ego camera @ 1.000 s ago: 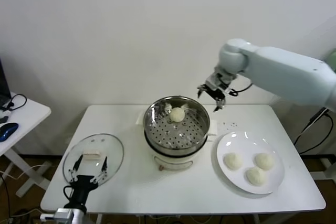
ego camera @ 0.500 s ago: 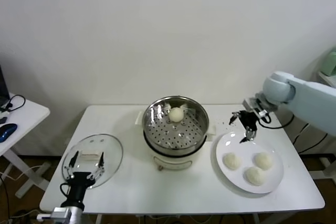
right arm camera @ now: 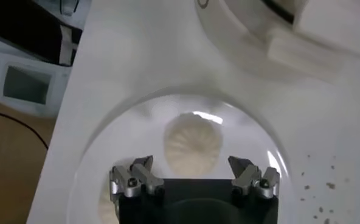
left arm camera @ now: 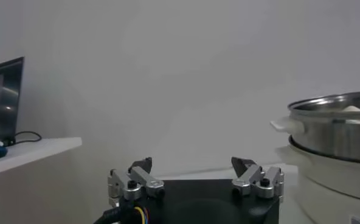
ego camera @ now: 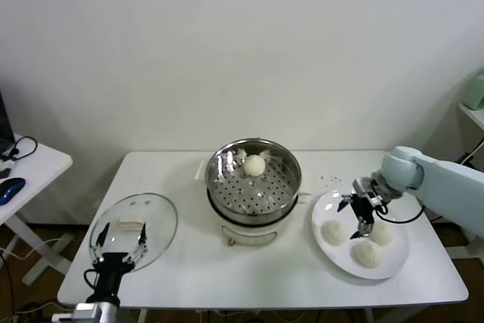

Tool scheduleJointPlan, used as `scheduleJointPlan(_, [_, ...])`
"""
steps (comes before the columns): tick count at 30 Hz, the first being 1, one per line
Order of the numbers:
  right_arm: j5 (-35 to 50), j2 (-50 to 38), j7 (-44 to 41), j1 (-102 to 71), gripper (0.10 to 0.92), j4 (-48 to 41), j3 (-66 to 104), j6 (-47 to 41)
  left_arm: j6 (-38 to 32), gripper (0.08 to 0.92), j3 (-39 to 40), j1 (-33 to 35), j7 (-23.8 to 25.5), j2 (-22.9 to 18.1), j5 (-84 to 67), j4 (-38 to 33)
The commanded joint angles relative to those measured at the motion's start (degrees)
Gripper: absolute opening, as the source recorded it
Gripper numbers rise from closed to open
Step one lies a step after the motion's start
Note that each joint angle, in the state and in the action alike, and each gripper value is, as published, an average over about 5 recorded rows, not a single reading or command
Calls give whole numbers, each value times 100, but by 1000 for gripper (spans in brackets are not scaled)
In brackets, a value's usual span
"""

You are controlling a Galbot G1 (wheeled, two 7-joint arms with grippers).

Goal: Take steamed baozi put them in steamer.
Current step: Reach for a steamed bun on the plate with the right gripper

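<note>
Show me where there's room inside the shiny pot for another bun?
The steamer holds just one baozi, near its back wall. The holed tray's front and both sides are bare, so that is the room. The plate is crowded: three baozi sit on it, with the right pincer open above them. The left pincer waits, open, by the glass lid.

Pale blue-white right arm [ego camera: 439,179]; black hand [ego camera: 358,215] (silver fingertip brackets)
</note>
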Motion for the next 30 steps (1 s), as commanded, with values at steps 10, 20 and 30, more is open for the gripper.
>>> scheduleJointPlan(10, [-159, 475, 142, -537, 823, -572, 297, -24, -43, 823, -41, 8, -29, -13, -31, 105])
scheduleJointPlan(20, [-174, 622, 118, -586, 792, -719, 348, -17, -50, 823, -36, -8, -29, -37, -36, 136])
scheduleJointPlan(30, [-98, 595, 112, -542, 662, -691, 355, -1, -39, 823, -34, -24, -30, -40, -40, 133])
